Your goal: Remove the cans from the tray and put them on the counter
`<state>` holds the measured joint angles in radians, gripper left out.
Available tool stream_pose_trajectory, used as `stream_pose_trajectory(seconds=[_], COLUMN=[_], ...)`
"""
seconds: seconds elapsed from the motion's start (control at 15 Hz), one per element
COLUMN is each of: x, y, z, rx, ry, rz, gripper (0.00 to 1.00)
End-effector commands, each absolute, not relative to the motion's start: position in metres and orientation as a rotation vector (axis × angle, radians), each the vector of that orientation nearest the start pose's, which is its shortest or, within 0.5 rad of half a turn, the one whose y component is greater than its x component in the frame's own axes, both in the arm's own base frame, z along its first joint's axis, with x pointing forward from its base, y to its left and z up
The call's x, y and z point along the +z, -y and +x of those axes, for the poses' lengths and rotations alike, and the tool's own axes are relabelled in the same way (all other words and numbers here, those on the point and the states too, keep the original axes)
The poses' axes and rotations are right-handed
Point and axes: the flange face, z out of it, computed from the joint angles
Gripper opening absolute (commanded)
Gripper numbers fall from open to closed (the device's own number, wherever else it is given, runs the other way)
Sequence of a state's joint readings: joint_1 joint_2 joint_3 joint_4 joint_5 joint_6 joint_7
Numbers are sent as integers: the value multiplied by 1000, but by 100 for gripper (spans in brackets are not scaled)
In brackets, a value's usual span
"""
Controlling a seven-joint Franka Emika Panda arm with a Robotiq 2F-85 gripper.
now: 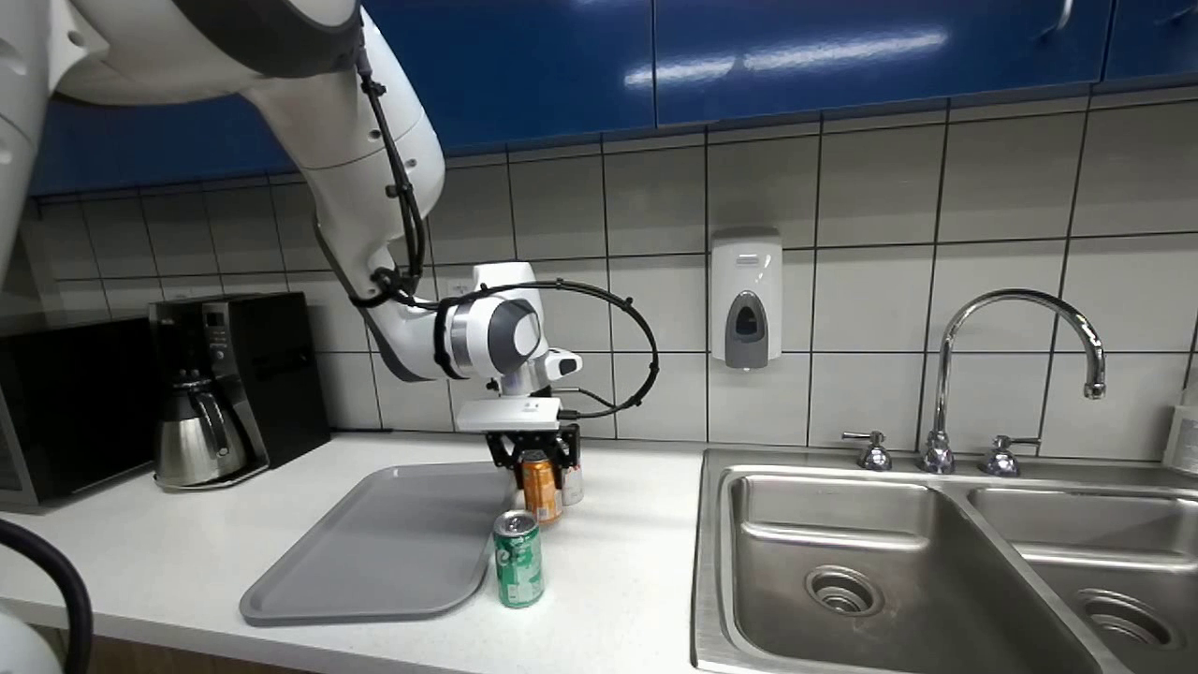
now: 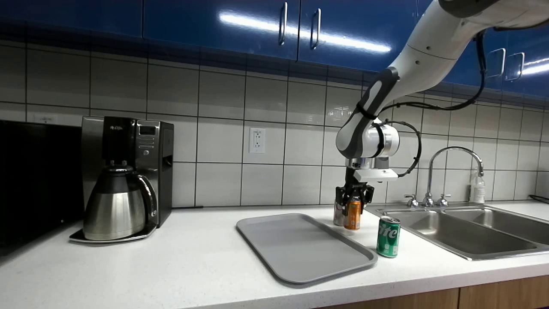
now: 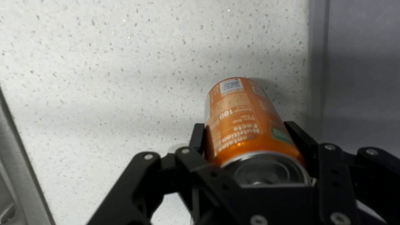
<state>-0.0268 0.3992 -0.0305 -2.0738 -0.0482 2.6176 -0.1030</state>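
Note:
The orange-brown can (image 1: 541, 491) is upright between my gripper's fingers, just off the right edge of the grey tray (image 1: 393, 543). It also shows in an exterior view (image 2: 352, 216) and in the wrist view (image 3: 243, 115). My gripper (image 3: 244, 131) points down, with both fingers against the can's sides near its top. The can's base is over the counter (image 3: 125, 62), at or very near the surface; I cannot tell if it touches. The green can (image 1: 518, 562) stands upright on the counter beside the tray's near right corner, also in an exterior view (image 2: 388, 238). The tray (image 2: 300, 249) holds nothing.
A white-and-red can (image 2: 339, 214) stands right behind the orange-brown can, partly hidden by my gripper. The steel sink (image 1: 708, 562) lies to the right; its rim shows in the wrist view (image 3: 18, 168). A coffee maker (image 2: 120, 184) stands left, and a soap dispenser (image 1: 746, 300) hangs on the wall.

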Motion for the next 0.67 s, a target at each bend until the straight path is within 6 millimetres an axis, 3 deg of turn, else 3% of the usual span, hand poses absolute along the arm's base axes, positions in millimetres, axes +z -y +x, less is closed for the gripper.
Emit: stream_pose_trajectory(seconds=[0.0, 0.6], x=[255, 248], y=[41, 50], z=[594, 583], rx=[-241, -218], ry=[95, 48], rz=[-3164, -3150], gripper=[40, 40])
